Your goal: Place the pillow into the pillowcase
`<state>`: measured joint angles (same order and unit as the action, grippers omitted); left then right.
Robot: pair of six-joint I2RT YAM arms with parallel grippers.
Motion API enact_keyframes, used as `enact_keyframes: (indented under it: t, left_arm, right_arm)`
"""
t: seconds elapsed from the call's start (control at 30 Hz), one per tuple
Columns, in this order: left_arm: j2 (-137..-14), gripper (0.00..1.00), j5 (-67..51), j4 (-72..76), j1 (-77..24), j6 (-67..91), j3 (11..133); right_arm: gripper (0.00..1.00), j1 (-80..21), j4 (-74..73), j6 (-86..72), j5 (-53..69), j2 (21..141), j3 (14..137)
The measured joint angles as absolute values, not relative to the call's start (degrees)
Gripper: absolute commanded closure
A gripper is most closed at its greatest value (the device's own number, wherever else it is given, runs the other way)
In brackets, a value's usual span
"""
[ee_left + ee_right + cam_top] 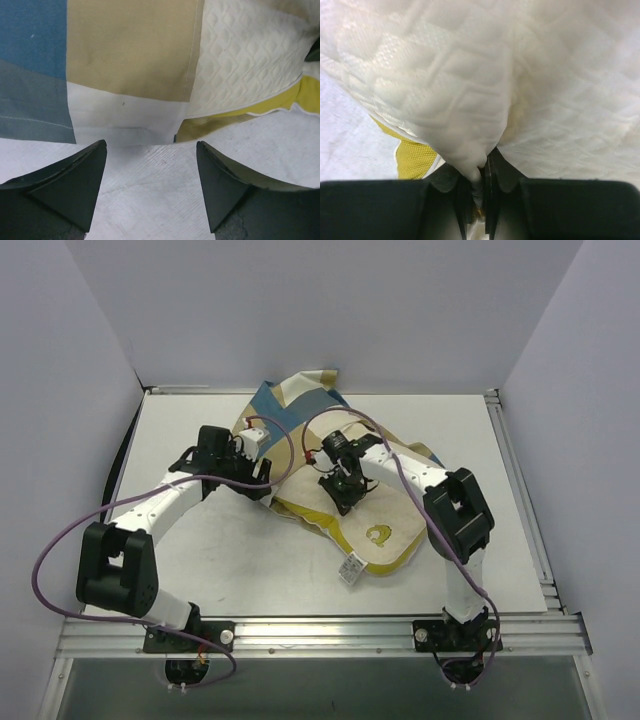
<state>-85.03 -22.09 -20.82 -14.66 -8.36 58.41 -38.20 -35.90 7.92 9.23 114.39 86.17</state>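
Note:
The cream pillow (372, 512) lies mid-table with its yellow emblem (379, 534) and a white tag toward the near right corner. Its far left part sits inside the checked pillowcase (290, 400), which bunches up toward the back wall. My right gripper (345, 490) is shut on a pinch of the pillow's quilted fabric (470, 125); yellow mesh edging (415, 157) shows at the left. My left gripper (268, 480) is open and empty at the pillowcase's hem (127, 135), with the pillow (240, 65) emerging from the pillowcase (130, 55) at the right.
Grey walls enclose the table on three sides. A metal rail (520, 490) runs along the right edge and another along the near edge (320, 625). Purple cables loop over both arms.

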Motion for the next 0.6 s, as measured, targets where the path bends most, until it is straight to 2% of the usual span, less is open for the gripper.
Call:
enact_keyframes:
  t: [0.23, 0.33, 0.5, 0.57, 0.6]
  left_arm:
    - [-87.26, 0.26, -21.98, -15.00, -18.98, -17.58, 57.98]
    - [-89.82, 0.32, -20.86, -13.69, -21.82, -19.57, 58.98]
    - [-93.51, 0.56, -17.32, -12.12, -23.99, -21.23, 60.27]
    - [-93.80, 0.60, -15.79, -11.75, -23.94, -21.47, 60.27]
    - [-93.80, 0.67, -15.27, -11.66, -23.90, -21.65, 60.34]
  right_arm:
    - [1.00, -34.20, -34.96, 7.27, 18.98, 112.03, 84.42]
    - [1.00, -33.67, -35.00, 7.11, 20.86, 111.94, 84.40]
    - [1.00, -32.93, -34.98, 6.85, 22.87, 111.94, 84.29]
    - [1.00, -32.49, -34.89, 6.48, 23.81, 111.94, 84.18]
    - [1.00, -32.25, -34.81, 6.35, 24.23, 111.94, 84.09]
